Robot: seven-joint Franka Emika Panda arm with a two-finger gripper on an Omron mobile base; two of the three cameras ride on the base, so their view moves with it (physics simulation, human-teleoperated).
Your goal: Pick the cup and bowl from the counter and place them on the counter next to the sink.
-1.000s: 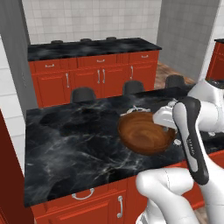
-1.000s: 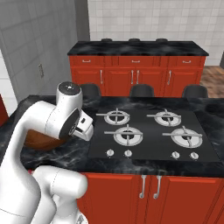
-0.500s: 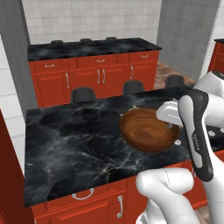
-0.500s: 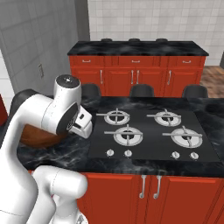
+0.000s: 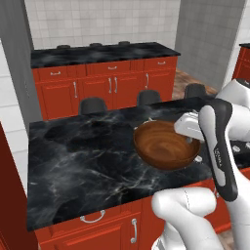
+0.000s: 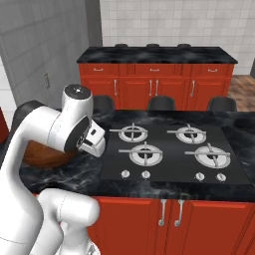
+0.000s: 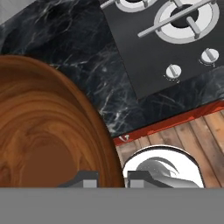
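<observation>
Your gripper (image 7: 111, 178) pinches the rim of the bowl (image 5: 166, 145) — one finger inside, one outside — holding it lifted and tilted above the counter (image 5: 83, 161), just beside the hob (image 6: 172, 154), near the front edge.

Open black counter (image 5: 83, 161) left of the bowl (image 5: 166, 146); gas hob (image 6: 172, 152) close on its right.

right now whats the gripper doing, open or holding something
gripper: closed on the rim of the bowl, holding it above the counter.
</observation>
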